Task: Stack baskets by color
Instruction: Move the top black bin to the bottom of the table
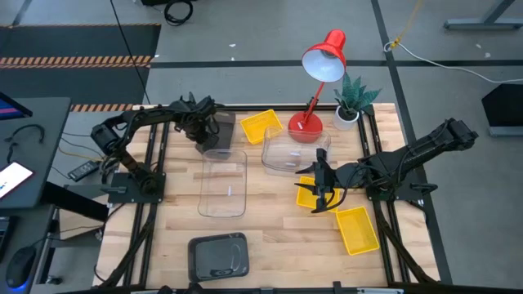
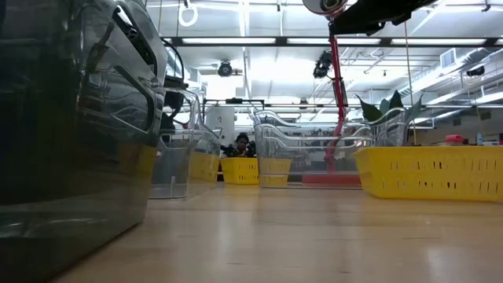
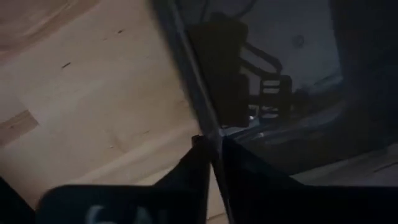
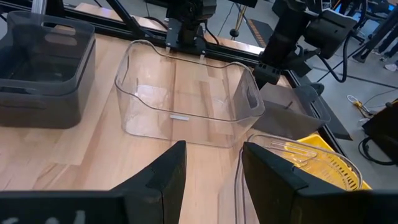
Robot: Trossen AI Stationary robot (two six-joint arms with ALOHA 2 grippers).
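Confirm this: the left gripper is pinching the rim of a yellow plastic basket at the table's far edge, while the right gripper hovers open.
Not quite. The left gripper pinches the rim of a smoky dark grey plastic basket, not a yellow one; the left wrist view shows the dark wall between its fingers. The rest stands: the right gripper hovers open.

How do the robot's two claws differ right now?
The left claw is pinched shut on the rim of a smoky grey basket near the back of the table, while the right claw stands open and grips nothing. The left claw touches its basket, but the right claw hangs over a yellow basket without holding it. Both claws have two dark fingers.
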